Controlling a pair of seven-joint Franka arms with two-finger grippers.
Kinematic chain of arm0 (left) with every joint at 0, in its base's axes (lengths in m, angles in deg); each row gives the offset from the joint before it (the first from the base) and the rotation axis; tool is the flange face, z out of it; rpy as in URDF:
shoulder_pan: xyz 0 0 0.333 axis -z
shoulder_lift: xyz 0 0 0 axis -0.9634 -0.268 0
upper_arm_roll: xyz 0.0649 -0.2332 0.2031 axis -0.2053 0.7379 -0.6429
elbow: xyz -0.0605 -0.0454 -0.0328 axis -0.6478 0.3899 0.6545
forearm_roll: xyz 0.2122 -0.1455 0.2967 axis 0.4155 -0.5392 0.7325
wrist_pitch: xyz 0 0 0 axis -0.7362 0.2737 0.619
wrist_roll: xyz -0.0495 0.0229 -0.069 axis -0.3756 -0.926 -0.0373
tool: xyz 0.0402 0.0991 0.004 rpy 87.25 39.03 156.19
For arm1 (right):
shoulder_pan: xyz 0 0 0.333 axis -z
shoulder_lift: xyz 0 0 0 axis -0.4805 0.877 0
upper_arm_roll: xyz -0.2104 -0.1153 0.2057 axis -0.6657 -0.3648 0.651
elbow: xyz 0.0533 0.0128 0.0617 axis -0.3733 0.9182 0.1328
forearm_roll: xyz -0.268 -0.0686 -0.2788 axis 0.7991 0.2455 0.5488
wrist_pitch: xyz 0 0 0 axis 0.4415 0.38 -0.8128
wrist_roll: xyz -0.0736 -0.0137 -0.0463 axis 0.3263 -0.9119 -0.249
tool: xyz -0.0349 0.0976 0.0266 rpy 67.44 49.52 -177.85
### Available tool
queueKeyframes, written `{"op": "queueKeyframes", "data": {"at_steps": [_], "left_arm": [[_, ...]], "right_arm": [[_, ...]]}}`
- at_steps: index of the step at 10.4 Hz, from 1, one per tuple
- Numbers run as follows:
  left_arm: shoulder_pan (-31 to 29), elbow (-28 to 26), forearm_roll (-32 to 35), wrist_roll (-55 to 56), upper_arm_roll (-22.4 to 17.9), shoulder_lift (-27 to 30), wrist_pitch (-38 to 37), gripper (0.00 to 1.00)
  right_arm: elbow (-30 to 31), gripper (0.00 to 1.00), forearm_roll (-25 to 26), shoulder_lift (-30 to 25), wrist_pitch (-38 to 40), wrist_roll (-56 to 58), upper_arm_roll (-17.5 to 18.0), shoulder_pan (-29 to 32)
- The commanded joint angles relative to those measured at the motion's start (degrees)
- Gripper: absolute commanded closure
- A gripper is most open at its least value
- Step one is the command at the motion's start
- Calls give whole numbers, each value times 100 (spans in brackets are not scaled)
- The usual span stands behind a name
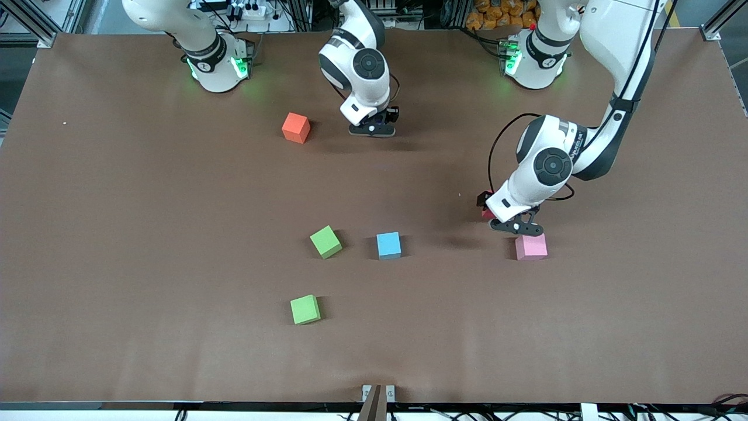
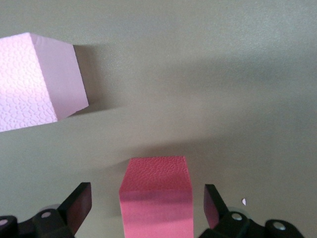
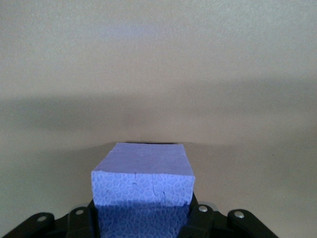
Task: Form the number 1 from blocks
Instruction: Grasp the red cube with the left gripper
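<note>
- Right now my left gripper [image 2: 148,208] stands open, low at frame centre-right, its fingers [image 2: 79,203] either side of a deep pink block [image 2: 156,191] without touching it.
- Just beside, a pale pink block [image 1: 531,246] rests on the table [image 1: 146,204].
- Up top, my right gripper [image 3: 143,218] is clamped on a purple block [image 3: 142,181], matte and pebbled.

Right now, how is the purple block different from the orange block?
The purple block is clamped in the right end effector; the orange block sits free on the table beside that end effector, with nothing touching it. One is purple, the other orange. In the front view the purple block is hidden under the right end effector, while the orange block shows fully. Both are foam cubes.
</note>
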Motion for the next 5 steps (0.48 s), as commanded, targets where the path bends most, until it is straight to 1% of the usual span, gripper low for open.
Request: {"op": "queueKeyframes", "data": {"at_steps": [1, 3, 4, 5], "left_arm": [[-17, -180, -169, -88, 4, 65, -6, 0], [-8, -172, -448, -88, 4, -31, -6, 0], [-8, -172, -459, -88, 4, -40, 2, 16], [-8, -172, -459, -88, 4, -49, -6, 59]], "right_arm": [[153, 100, -82, -24, -199, -109, -48, -122], [285, 100, -82, -15, -446, -109, -48, -193], [294, 100, -82, -23, -446, -118, -48, -193], [294, 100, -82, -32, -438, -126, -48, -193]]}}
